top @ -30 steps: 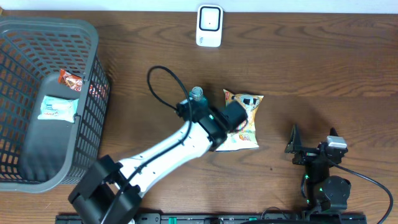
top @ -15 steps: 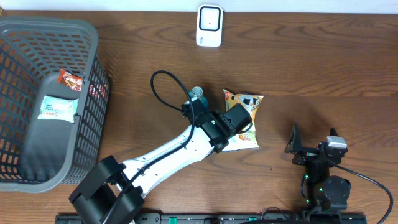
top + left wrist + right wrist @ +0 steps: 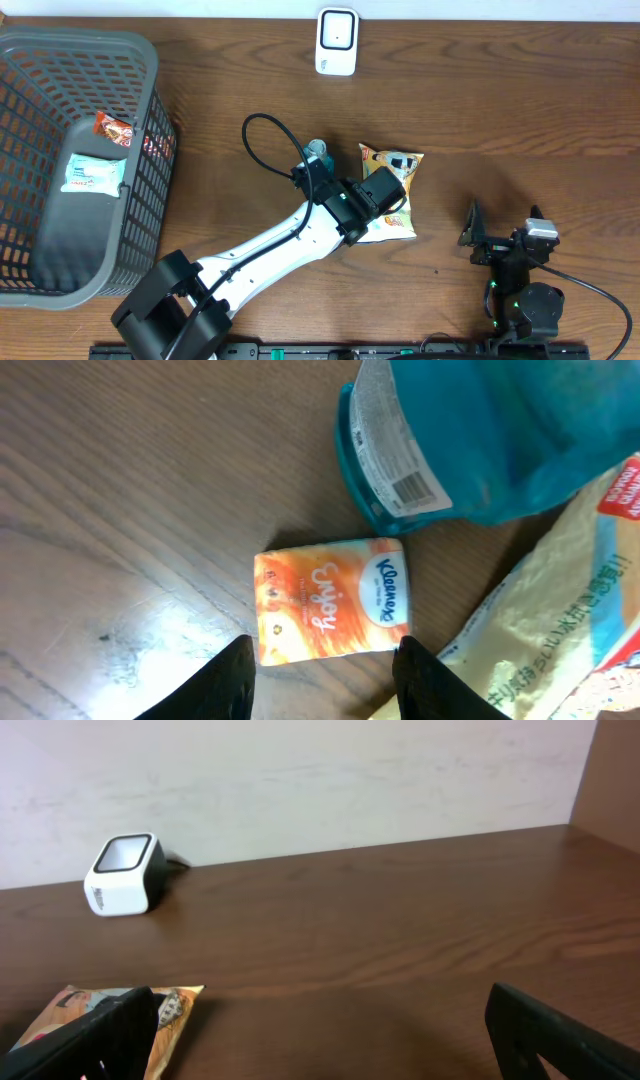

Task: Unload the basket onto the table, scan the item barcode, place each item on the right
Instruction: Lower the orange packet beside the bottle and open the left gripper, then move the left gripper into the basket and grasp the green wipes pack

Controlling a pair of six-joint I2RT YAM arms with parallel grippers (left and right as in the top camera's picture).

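Tissue pack [image 3: 332,600], orange, lies flat on the table [image 3: 120,510], just beside a teal bottle [image 3: 480,440] and a yellow snack bag [image 3: 540,630]. Your left gripper [image 3: 322,680] hangs over it, jaws partly spread astride its near edge, gripping nothing. Your right gripper [image 3: 320,1040] sits well apart to the right, jaws wide and empty. The scanner [image 3: 337,42] stands at the table's far edge.

Left claw [image 3: 322,678] has gone from closed to parted; its fingers now stand clear of the orange Kleenex pack [image 3: 333,598]. Left wrist has shifted slightly toward the table's right edge, further over the snack bag [image 3: 400,160].
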